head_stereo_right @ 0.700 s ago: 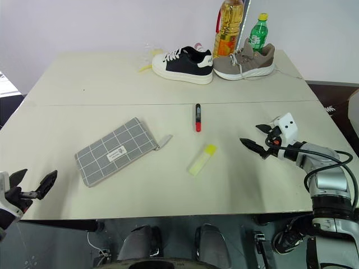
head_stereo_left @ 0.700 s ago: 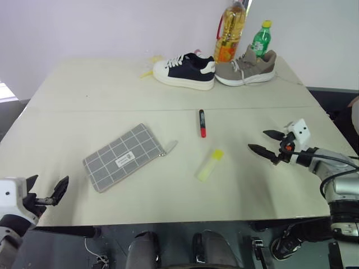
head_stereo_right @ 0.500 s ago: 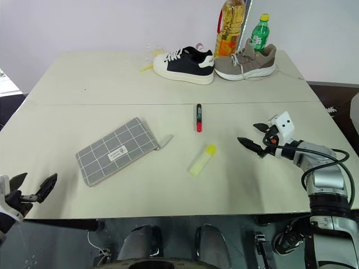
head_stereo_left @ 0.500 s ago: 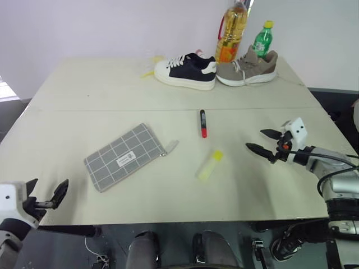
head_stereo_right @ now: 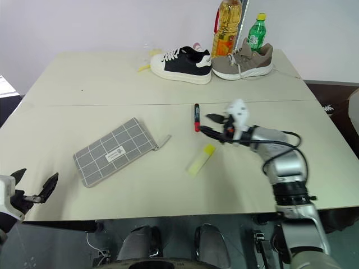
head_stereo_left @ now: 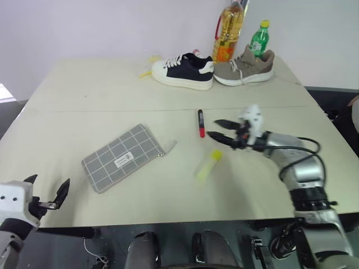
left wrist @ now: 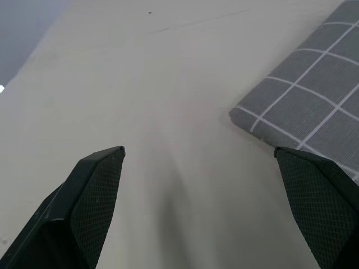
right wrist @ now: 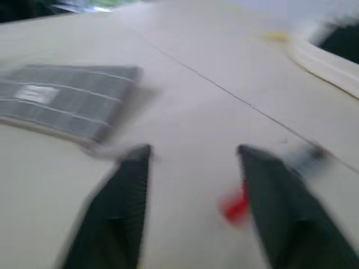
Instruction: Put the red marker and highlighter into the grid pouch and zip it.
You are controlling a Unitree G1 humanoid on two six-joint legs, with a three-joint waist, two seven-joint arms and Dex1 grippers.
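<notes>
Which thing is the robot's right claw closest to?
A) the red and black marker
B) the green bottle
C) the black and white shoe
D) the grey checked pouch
A: the open right gripper hovers right beside the red marker, far from the pouch, bottle and shoe.

Cream table (head_stereo_left: 112, 95), a seam running across it. At the far edge, a black-and-white sneaker (head_stereo_left: 182, 71) sits toe to the left, and a taupe sneaker (head_stereo_left: 245, 67) touches it on the right. Behind them stand an oil bottle (head_stereo_left: 229, 35) and a green bottle (head_stereo_left: 259, 38) with a yellow cap. A small yellow scrap (head_stereo_left: 147, 73) lies just left of the black sneaker.
</notes>
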